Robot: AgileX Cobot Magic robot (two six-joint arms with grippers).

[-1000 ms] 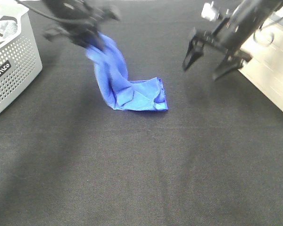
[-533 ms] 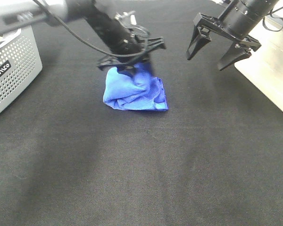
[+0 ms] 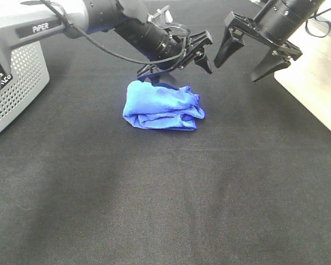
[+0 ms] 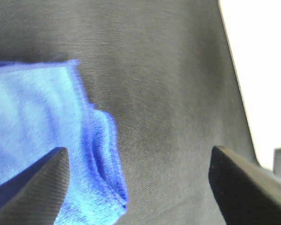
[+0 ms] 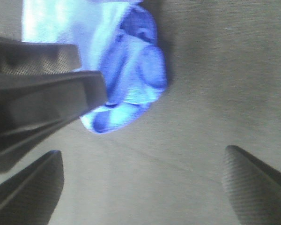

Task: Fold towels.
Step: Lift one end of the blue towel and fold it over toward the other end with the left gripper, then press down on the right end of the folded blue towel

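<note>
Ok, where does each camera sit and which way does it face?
Exterior high: mounted high, looks down at black table; shows both arms, left gripper, right gripper, blue towel.
Left wrist: on left arm, looks between its open fingers at towel and table.
Right wrist: on right arm, looks between its fingers at towel and left gripper.
Shared: the towel, in all three.

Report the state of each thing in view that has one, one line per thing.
Royal-blue microfibre towel: bunched in a loose heap on the black table, not neatly folded, gripped by neither hand.
Left hand: open, jaws wide, poised over the towel's far edge.
Right hand: open, empty, in the air to the right of the towel.
Grey perforated plastic basket: upright at the table's left edge, contents out of sight.
</note>
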